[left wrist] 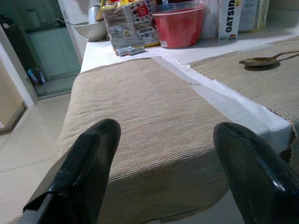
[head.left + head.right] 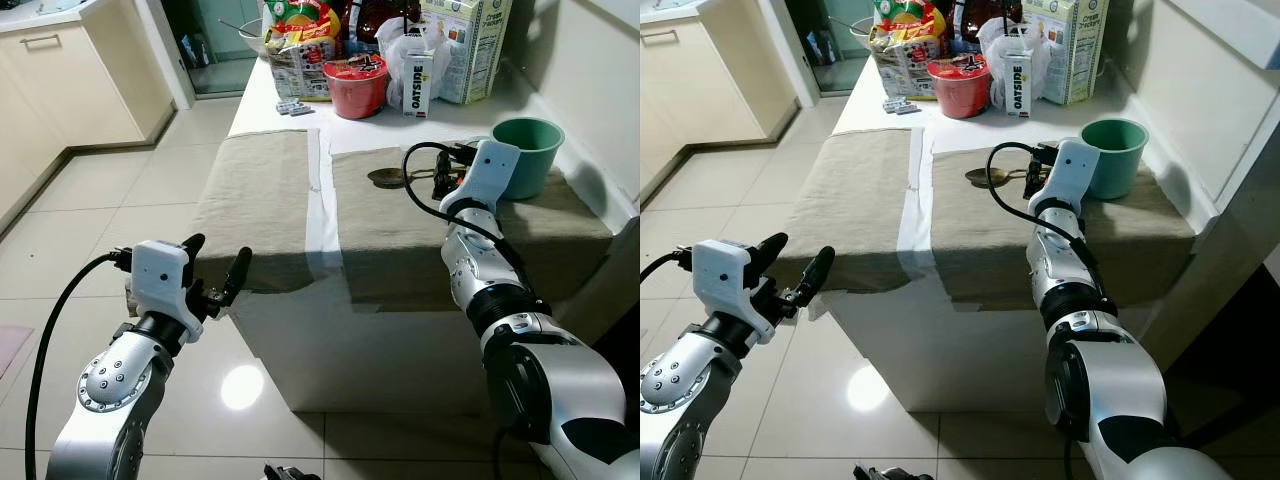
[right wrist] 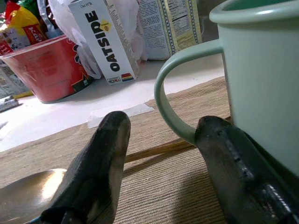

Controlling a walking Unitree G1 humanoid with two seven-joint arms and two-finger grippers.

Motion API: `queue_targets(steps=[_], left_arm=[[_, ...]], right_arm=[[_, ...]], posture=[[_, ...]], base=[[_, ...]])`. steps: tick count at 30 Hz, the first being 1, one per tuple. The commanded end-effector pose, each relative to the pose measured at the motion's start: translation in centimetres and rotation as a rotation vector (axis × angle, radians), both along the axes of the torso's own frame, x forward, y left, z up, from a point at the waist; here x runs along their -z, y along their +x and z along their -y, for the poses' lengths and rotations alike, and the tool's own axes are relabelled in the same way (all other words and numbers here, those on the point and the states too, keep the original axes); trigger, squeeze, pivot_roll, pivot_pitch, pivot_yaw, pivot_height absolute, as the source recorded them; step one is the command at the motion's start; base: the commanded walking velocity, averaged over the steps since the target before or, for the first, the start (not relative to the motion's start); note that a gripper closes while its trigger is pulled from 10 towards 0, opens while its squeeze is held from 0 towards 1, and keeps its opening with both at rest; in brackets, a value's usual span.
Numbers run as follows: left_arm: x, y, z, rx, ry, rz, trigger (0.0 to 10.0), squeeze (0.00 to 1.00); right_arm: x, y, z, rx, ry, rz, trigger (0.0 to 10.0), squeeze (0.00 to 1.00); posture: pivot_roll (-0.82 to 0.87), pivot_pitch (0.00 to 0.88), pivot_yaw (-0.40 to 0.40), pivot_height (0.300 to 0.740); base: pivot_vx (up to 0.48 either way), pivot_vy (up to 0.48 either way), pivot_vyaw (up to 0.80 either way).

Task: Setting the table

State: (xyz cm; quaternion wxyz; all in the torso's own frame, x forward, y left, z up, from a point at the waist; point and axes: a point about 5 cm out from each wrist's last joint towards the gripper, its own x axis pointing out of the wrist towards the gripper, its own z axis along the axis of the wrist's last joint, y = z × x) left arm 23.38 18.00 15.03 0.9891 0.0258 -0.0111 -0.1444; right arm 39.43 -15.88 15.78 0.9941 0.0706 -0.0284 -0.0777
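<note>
Resting on the far right part of the table (image 2: 300, 340), the green mug (image 2: 530, 155) stands upright on the right-hand beige placemat (image 2: 400, 235). The right gripper (image 3: 159, 154) is positioned low over this placemat, just beside the mug's handle (image 3: 170, 100). Its two fingers (image 3: 98, 163) are spread apart, with nothing held between them; one finger lies close under the handle, though contact cannot be confirmed. A metal spoon (image 2: 388, 178) lies on the same placemat, its bowl near the other finger and its handle running toward the mug.

The left gripper (image 2: 215, 275) is held in the air off the near left corner of the table, level with the edge of the left-hand placemat (image 1: 140, 121). Its fingers (image 1: 79, 172) are wide open and empty.

A strip of white table surface is exposed between the two placemats. At the far end of the table are grouped a red bowl (image 2: 356, 88), an Oatside carton (image 2: 418, 84), a larger carton (image 2: 468, 45) and packaged snacks (image 2: 300, 45).
</note>
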Motion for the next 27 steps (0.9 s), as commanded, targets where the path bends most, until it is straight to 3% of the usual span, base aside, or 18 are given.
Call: queue_targets(steps=[1, 16, 20, 21, 27], left_arm=[[-0.4, 0.0, 0.1, 0.008, 0.008, 0.011, 10.0, 0.0], [-0.5, 0.3, 0.3, 0.007, 0.003, 0.021, 10.0, 0.0], [-0.6, 0.4, 0.3, 0.006, 0.0, 0.024, 10.0, 0.0], [-0.7, 0.4, 0.4, 0.006, 0.0, 0.025, 10.0, 0.0], [-0.7, 0.6, 0.4, 0.008, -0.003, 0.031, 10.0, 0.0]], right_arm=[[-0.3, 0.2, -0.9, -0.031, 0.024, 0.002, 0.0, 0.0], [-0.6, 0.3, -1.6, -0.076, 0.023, 0.02, 0.0, 0.0], [-0.7, 0.3, -2.1, -0.104, -0.015, 0.027, 0.0, 0.0], [-0.8, 0.3, -2.2, -0.117, -0.026, 0.028, 10.0, 0.0], [-1.1, -0.2, -2.9, -0.161, -0.109, 0.095, 10.0, 0.0]], posture=[[-0.07, 0.039, 0.158, 0.74], [-0.07, 0.024, 0.153, 0.74], [-0.08, 0.014, 0.149, 0.74], [-0.08, 0.013, 0.149, 0.74], [-0.09, 0.002, 0.15, 0.74]], base=[[0.0, 0.0, 0.0], [0.0, 0.0, 0.0], [0.0, 0.0, 0.0], [0.0, 0.0, 0.0], [0.0, 0.0, 0.0]])
